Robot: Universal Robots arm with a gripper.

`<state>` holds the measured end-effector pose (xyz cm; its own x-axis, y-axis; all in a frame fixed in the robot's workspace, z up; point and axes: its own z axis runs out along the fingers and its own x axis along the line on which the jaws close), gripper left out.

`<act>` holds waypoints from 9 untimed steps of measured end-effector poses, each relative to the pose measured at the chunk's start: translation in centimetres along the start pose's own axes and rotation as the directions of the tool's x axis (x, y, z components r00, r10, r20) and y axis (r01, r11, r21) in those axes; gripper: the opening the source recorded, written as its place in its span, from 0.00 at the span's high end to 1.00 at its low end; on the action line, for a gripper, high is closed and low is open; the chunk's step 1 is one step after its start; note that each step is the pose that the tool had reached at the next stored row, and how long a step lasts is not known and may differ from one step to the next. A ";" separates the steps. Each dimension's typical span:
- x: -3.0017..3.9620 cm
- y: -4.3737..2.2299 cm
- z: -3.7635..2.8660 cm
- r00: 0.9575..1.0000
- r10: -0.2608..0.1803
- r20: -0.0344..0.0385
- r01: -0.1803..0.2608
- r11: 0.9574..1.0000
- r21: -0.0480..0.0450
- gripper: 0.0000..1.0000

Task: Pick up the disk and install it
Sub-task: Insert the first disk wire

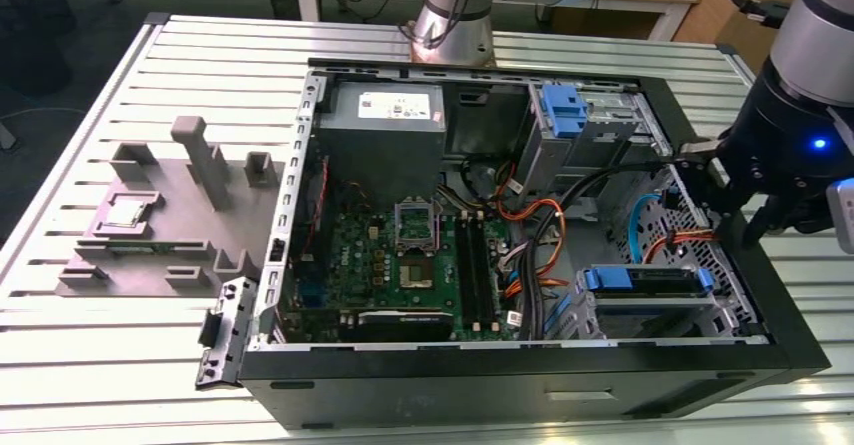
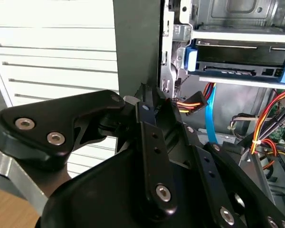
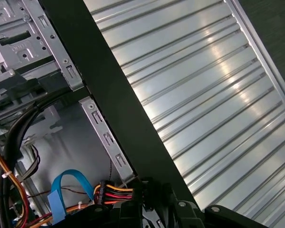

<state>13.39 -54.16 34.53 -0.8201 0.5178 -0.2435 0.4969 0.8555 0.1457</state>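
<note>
The arm descends at the exterior view's right, its hand [image 1: 758,227] at the black side wall of the open computer case [image 1: 534,385]; whether the fingers are open or closed cannot be told. The disk [image 1: 647,281] lies flat in the lower drive bay, long axis across the bay, blue rails outward. The case rests on a ribbed metal surface [image 1: 160,365].

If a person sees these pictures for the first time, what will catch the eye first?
The open black computer case on the slatted metal table, its green motherboard exposed. At the exterior view's right, the gripper hangs over the case's edge, near the disk with blue rails seated in its bay.
</note>
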 end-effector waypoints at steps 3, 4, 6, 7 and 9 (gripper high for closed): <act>0.29 -0.17 0.01 1.000 -0.002 0.004 0.002 1.000 -0.003 0.69; 0.32 -0.20 0.00 1.000 -0.002 0.005 0.002 1.000 -0.003 0.69; 0.32 -0.20 0.00 1.000 -0.002 0.005 0.002 1.000 -0.003 0.71; 0.32 -0.19 -0.02 1.000 -0.002 0.005 0.002 1.000 -0.003 0.77; 0.33 -0.19 -0.06 1.000 -0.002 0.005 0.002 1.000 -0.003 0.82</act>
<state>13.01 -54.15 34.49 -0.8197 0.5161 -0.2484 0.4944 0.8566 0.1479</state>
